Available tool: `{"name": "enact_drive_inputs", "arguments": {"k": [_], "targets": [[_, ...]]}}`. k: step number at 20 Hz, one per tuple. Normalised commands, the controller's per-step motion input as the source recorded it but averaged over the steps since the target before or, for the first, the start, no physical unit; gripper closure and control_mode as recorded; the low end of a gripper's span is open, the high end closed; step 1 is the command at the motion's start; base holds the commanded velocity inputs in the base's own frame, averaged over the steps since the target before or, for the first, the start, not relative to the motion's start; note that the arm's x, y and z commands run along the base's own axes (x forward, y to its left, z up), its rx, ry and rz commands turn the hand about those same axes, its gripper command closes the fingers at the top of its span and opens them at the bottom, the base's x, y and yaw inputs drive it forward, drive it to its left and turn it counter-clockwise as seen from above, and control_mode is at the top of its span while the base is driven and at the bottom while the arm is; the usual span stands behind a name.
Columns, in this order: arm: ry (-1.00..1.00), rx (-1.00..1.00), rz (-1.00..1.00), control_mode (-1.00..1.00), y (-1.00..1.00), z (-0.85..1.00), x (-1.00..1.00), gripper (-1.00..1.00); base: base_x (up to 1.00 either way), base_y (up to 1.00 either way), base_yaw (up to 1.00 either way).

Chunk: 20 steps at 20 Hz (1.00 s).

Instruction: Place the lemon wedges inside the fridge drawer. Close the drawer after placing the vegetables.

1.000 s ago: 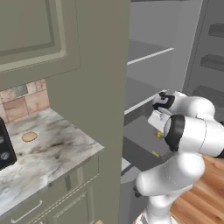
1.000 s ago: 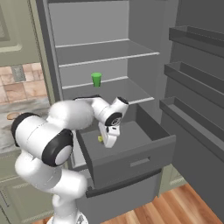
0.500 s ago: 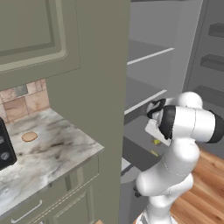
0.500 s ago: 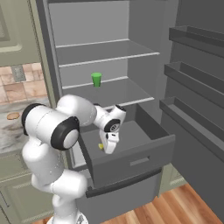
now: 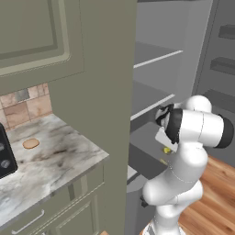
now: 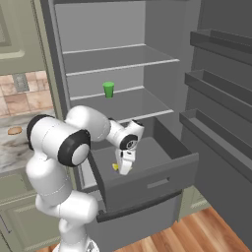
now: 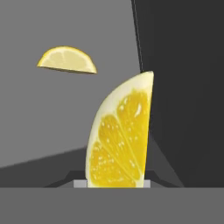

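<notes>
The fridge drawer (image 6: pixel 189 158) stands pulled out, dark grey, below the fridge shelves. My gripper (image 6: pixel 123 170) reaches down into its left part and is shut on a lemon wedge (image 7: pixel 120 144), which stands upright and close in the hand view. That bit of yellow (image 6: pixel 115 167) shows beside the fingers in the right base view and under the wrist (image 5: pixel 167 150) in the left base view. A second lemon wedge (image 7: pixel 66 60) lies on the drawer floor, a little beyond the held one.
A green cup (image 6: pixel 108 89) stands on a fridge shelf above the drawer. The open fridge door (image 6: pixel 216 83) with its bins is at the right. A tan disc (image 5: pixel 30 143) and a dark microwave (image 5: pixel 4 158) sit on the marble counter (image 5: pixel 59 160) at the left.
The arm's elbow has swung up and over, and the gripper has sunk a little deeper into the drawer, still shut on the wedge. The drawer has not moved.
</notes>
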Motion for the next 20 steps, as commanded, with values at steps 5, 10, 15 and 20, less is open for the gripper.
{"name": "enact_drive_inputs", "arguments": {"k": [5,10,15,20], "targets": [[0.00,0.00,0.00,-1.00,-0.40,-0.36,-0.43,1.00,0.00,0.00,0.00],[0.02,0.00,0.00,-1.00,0.01,0.47,0.55,1.00,0.00,0.00,0.00],[0.00,0.00,0.00,-1.00,0.04,-0.01,0.59,1.00,0.00,0.00,0.00],[-0.02,0.00,0.00,-1.00,0.00,-0.65,0.13,1.00,0.00,0.00,0.00]]}}
